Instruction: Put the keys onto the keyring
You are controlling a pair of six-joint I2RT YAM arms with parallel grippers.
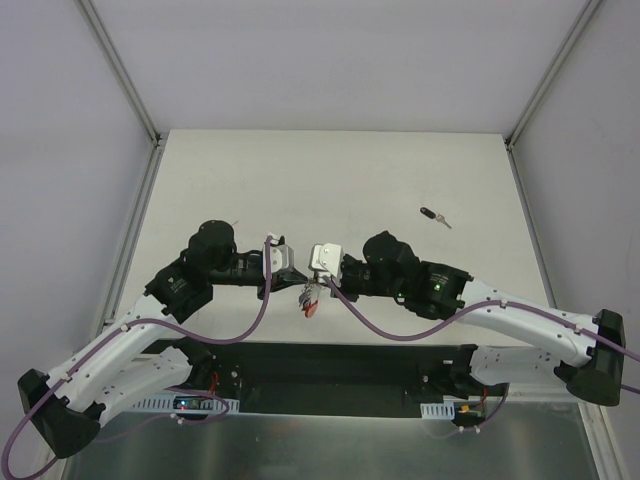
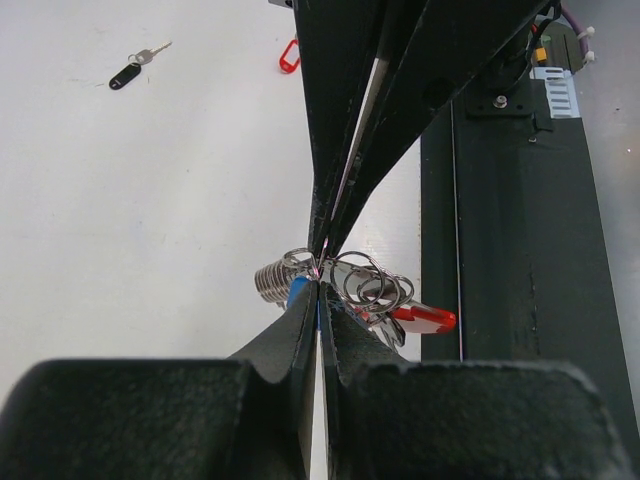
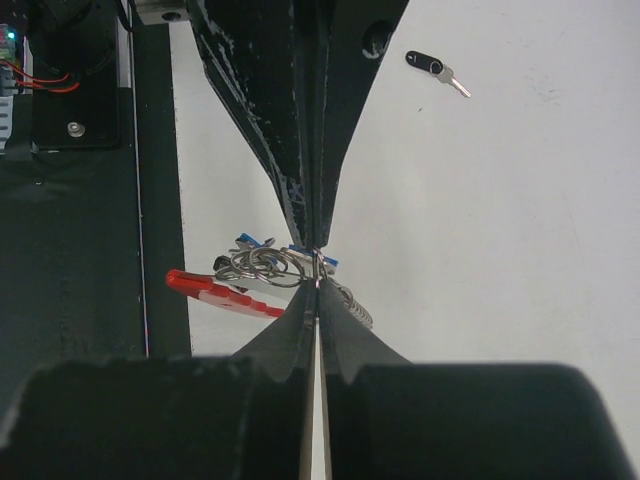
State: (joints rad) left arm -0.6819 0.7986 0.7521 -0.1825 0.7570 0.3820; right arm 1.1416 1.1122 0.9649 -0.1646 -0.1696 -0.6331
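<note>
No text, label, brand, number or sign can be read in any of the three views.
</note>
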